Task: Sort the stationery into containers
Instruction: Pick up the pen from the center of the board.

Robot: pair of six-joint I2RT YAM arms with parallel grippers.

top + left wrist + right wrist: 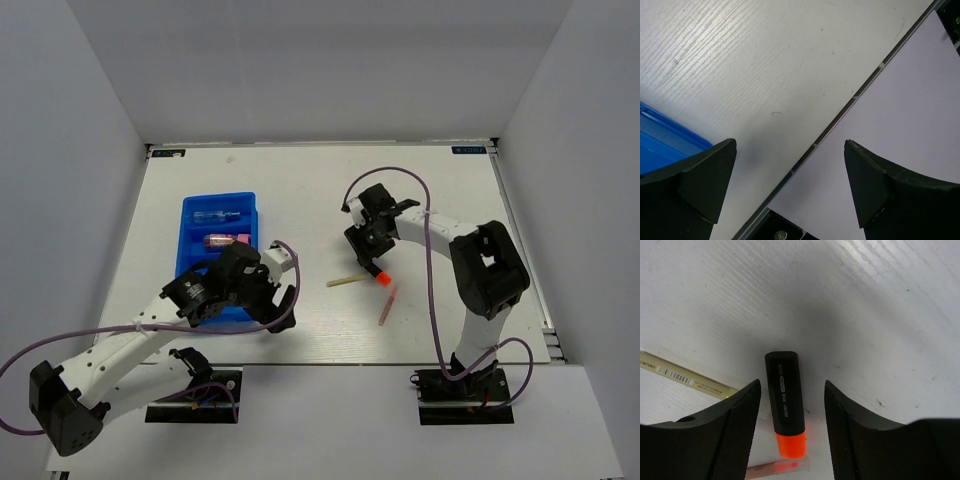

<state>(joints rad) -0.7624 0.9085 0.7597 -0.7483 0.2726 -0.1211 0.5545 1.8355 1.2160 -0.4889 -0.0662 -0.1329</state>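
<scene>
Where white walls [80, 120] box white table [300, 190] | left gripper [790, 150] spread, empty | right gripper [792, 387] spread astride highlighter [784, 400]

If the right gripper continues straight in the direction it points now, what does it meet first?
The right gripper would probably meet the orange-ended highlighter first; it lies on the table between the open fingers. Depth is unclear.

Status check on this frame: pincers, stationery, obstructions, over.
Both open. Left pincer empty beside blue tray. Right pincer straddling orange-ended highlighter, not yet gripped. Yellow stick crowds one finger.
</scene>
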